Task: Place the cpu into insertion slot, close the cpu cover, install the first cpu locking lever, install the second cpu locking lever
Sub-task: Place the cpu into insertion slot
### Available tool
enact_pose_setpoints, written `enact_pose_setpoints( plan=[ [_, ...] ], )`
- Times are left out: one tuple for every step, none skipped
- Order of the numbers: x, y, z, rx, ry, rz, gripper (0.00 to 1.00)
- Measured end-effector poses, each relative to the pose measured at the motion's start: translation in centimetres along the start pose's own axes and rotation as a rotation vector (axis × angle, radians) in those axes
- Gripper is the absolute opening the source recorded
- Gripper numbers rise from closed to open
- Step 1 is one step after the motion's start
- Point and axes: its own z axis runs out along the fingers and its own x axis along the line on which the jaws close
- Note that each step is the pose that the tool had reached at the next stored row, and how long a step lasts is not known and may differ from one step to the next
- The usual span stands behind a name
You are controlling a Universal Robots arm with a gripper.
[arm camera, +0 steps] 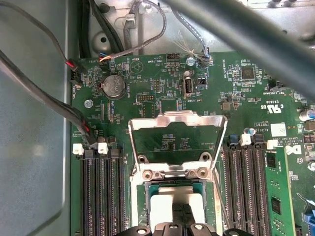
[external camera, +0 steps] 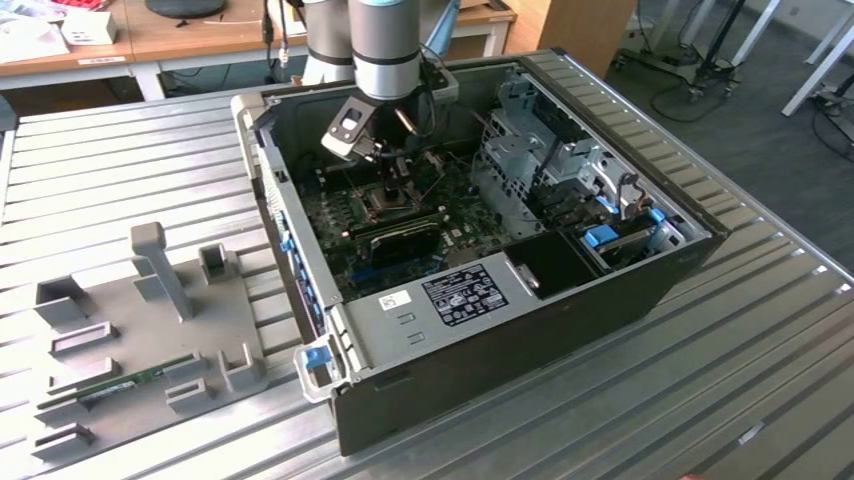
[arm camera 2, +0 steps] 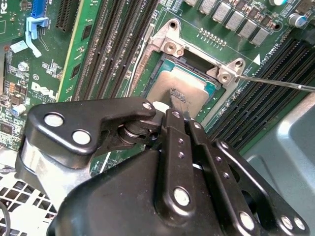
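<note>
Right up against the lens in the second wrist view, the black gripper [arm camera 2: 177, 100] is reaching down into the machine, its two fingers pressed together into one narrow tip with nothing pinched between them. Just beyond that tip the cpu [arm camera 2: 193, 86] is lying flat inside the insertion slot [arm camera 2: 170, 46], grey top facing up; from where I am standing I cannot tell whether the tip is touching the chip or hanging just above it. That is what is worrying me: if the chip is sitting slightly crooked, with one corner riding on the rim, any downward push from the arm risks forcing it against the contacts beneath. A sideways drag of the tip risks skewing it in its seat as well. Behind the socket, in the first wrist view, the cpu cover [arm camera: 174, 119] is standing open on its hinge, not yet lowered, and the arm is working near enough that a careless swing could catch the thin frame and bend it. A locking lever [arm camera 2: 275, 83] is sticking out to one side as a bare wire, free and easy to snag. The long black memory slots [arm camera 2: 113, 44] are flanking the socket closely. Farther off, in the exterior view, the open computer case [external camera: 534, 330] is hemming the arm in on the ridged metal table [external camera: 120, 170].
</note>
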Motion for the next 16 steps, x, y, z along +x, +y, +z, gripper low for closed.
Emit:
enact_pose_setpoints(
  plan=[
    [0.00, -0.01, 0.03, 0.0001, -0.0002, 0.000, 0.11],
    [-0.01, -0.01, 0.05, 0.0002, -0.0003, 0.000, 0.11],
    [-0.01, -0.01, 0.07, 0.0002, -0.0005, 0.000, 0.11],
    [-0.01, -0.01, 0.08, 0.0002, -0.0005, 0.000, 0.11],
    [0.00, -0.01, 0.09, 0.0002, -0.0003, 0.000, 0.11],
    [0.00, -0.01, 0.10, 0.0001, -0.0002, 0.000, 0.11],
    [0.00, -0.01, 0.10, 0.0000, -0.0001, 0.000, 0.11],
    [0.00, -0.01, 0.10, 0.0000, 0.0000, 0.000, 0.11],
    [0.00, -0.01, 0.10, 0.0000, -0.0001, 0.000, 0.11],
    [0.00, -0.01, 0.11, 0.0000, -0.0001, 0.000, 0.11],
    [0.00, -0.01, 0.11, 0.0000, 0.0000, 0.000, 0.11],
    [0.01, -0.01, 0.11, 0.0000, 0.0000, 0.000, 0.11],
    [0.00, -0.01, 0.11, 0.0000, -0.0001, 0.000, 0.11],
    [0.00, -0.01, 0.09, -0.0001, 0.0001, 0.000, 0.11],
    [0.01, 0.00, 0.05, -0.0004, 0.0006, 0.000, 0.11],
    [0.01, 0.01, -0.06, -0.0004, 0.0008, 0.000, 0.11]
  ],
)
